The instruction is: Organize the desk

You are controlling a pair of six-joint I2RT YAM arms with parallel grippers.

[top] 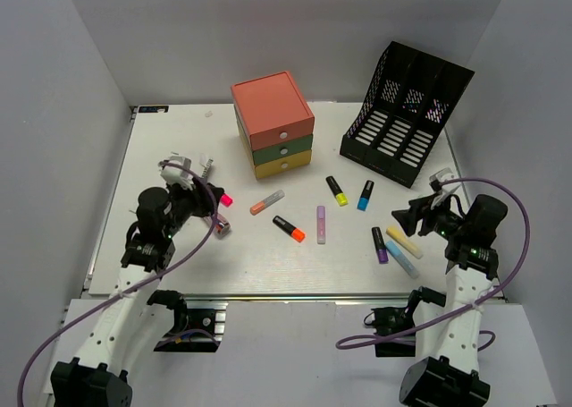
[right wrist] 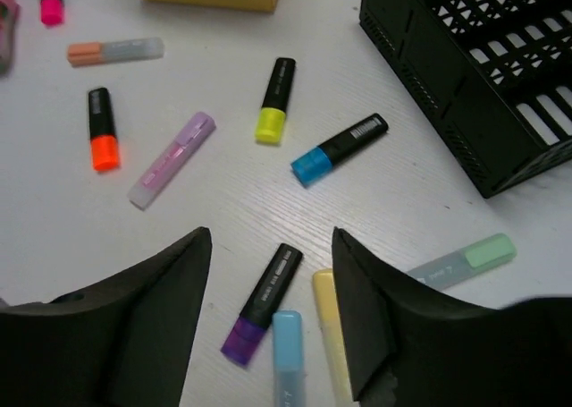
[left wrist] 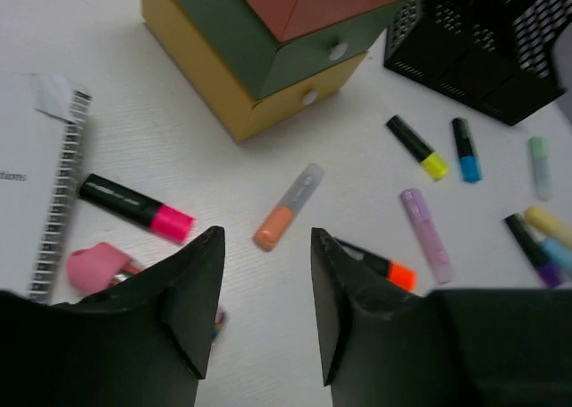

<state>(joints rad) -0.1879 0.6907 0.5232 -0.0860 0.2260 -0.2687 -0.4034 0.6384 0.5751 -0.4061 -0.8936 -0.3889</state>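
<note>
The white desk [top: 179,246] has several highlighters scattered across its middle and right. My left gripper [left wrist: 264,237] is open and empty, hovering above the desk at the left [top: 207,207]. A black-and-pink highlighter [left wrist: 134,208] lies to its left, a peach one [left wrist: 288,207] just ahead of it, and a black-and-orange one [left wrist: 380,266] by the right finger. My right gripper [right wrist: 271,237] is open and empty at the right [top: 404,217]. It hangs above a black-and-purple highlighter [right wrist: 264,304], a pale blue one [right wrist: 288,358] and a pale yellow one [right wrist: 331,331].
A red-green-yellow drawer unit [top: 273,123] stands at the back centre. A black file rack [top: 407,116] stands at the back right. A spiral notebook [left wrist: 36,183] and a pink object [left wrist: 94,266] lie at the left. Lilac [top: 321,224], yellow-tipped [top: 336,190], blue-tipped [top: 365,195] and pale green [right wrist: 465,259] highlighters lie between.
</note>
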